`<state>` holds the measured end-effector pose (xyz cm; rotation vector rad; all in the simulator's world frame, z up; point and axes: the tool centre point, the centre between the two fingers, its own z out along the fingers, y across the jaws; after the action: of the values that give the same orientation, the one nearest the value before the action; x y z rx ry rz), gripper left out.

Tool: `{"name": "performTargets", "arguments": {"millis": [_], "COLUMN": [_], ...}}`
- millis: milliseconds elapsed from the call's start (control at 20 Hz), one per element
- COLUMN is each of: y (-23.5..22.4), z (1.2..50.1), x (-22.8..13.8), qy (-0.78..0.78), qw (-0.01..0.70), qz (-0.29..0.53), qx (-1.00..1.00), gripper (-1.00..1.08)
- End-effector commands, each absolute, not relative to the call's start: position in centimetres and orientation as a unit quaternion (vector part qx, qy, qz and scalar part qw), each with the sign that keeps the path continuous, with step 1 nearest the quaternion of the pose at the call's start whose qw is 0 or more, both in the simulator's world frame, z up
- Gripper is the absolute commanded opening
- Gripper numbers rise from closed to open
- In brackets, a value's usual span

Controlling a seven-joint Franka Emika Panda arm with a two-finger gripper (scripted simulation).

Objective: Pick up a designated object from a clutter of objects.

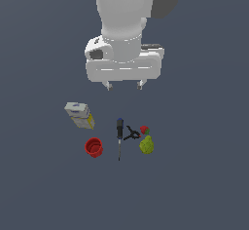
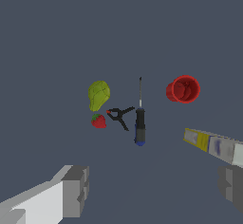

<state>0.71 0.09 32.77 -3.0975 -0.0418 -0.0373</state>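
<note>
Red cup (image 1: 94, 147) matt, ribbed; floor (image 1: 44, 185) smooth.

The arm (image 1: 126, 9) is glossy white with smooth, rounded casings; a dark grey curved section shows at its upper edge toward the exterior view's right. The hand body is a broad white block with rounded corners, a dark recess on one end and a black strip on the other. The gripper (image 1: 125, 85) has two short, pale grey fingers. In the wrist view the fingers (image 2: 76, 190) appear grey and blocky on white mounts.
</note>
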Motion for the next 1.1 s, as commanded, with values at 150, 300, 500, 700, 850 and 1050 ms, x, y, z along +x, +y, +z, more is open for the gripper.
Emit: {"name": "performTargets", "arguments": {"millis": [150, 300, 500, 700, 850, 1050], "y": [0.3, 0.8, 1.3, 1.2, 1.0, 0.4], "z": [32.4, 31.5, 30.6, 30.6, 30.3, 29.4], "x": [0.7, 0.7, 0.6, 0.6, 0.9, 1.7], "qy": [-0.016, -0.023, -0.032, -0.03, -0.024, -0.005], "qw": [0.022, 0.022, 0.022, 0.022, 0.023, 0.024], "qz": [-0.009, -0.001, 0.007, 0.006, 0.006, 0.006], "qx": [-1.0, -0.999, -0.999, -0.999, -0.999, -1.0], "gripper": [1.0, 1.0, 1.0, 1.0, 1.0, 1.0]}}
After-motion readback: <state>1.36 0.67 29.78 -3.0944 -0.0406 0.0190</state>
